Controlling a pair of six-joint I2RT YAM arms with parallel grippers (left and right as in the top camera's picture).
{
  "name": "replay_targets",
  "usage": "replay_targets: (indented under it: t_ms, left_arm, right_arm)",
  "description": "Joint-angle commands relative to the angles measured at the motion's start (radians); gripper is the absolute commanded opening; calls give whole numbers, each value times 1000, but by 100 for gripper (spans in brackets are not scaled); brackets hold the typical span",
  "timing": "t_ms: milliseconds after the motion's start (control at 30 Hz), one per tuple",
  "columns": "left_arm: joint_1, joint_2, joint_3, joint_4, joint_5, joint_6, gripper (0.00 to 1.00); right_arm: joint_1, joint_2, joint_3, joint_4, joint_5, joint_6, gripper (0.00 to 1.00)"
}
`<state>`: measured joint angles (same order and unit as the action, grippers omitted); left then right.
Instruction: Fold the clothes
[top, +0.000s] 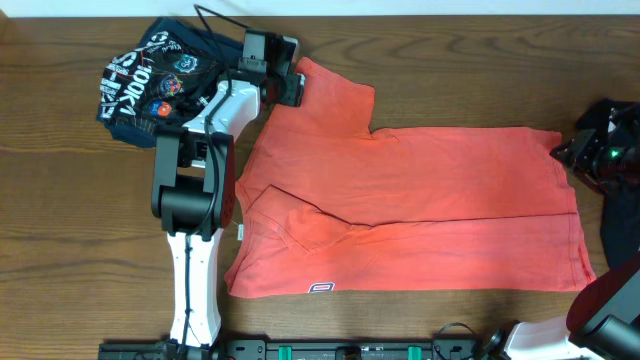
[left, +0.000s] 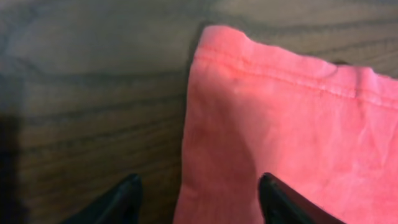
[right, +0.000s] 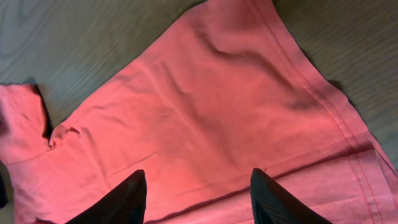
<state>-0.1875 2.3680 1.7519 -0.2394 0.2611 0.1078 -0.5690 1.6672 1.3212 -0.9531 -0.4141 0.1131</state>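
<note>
Overhead — coral-red T-shirt (top: 420, 200) spread, left fingers (left: 118, 202) parted, right fingers (right: 121, 199) parted — both empty

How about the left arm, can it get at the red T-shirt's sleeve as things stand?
Probably yes. The left claw hangs open directly over the sleeve edge of the coral-red T-shirt, straddling fabric and bare table, and nothing lies in between.

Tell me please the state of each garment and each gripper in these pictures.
red T-shirt, spread flat, near side folded over lengthwise, far sleeve sticking out.
navy printed shirt, crumpled in a heap, not folded.
left gripper, open, above the sleeve's hem, holding nothing.
right gripper, open, above the red T-shirt, holding nothing.
</note>
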Motion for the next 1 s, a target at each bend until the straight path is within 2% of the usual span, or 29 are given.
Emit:
replay_targets:
  t_ms: [0,33,100,167,233,433,633,700,767,967]
  left_arm:
    - [-12,29,10,-15,20,4,47]
    - [-15,29,10,-17,21,4,37]
    - [-22,29,10,-26,22,4,24]
    - [-27,28,10,-50,22,4,13]
    - [-28,20,10,-77,23,4,6]
    - [-28,-74,10,-149,23,-12,6]
    - [-27,-211,10,-187,6,-11,6]
    - [-27,-241,10,-200,6,-11,6]
    - [-27,-260,10,-207,7,-11,6]
    - [-27,-266,10,-240,8,-19,6]
  right_arm:
    - [6,-5,21,-1,5,6,51]
    - [6,-5,21,0,4,14,51]
    - [6,-5,21,-1,3,14,50]
    - [6,-5,21,0,3,14,50]
    - [6,-5,21,3,3,13,50]
    - [5,-5,21,60,14,13,53]
    - [5,16,17,204,115,29,56]
    - [5,44,17,262,127,30,61]
    - [6,88,17,333,126,29,63]
    - [10,268,18,481,126,32,58]
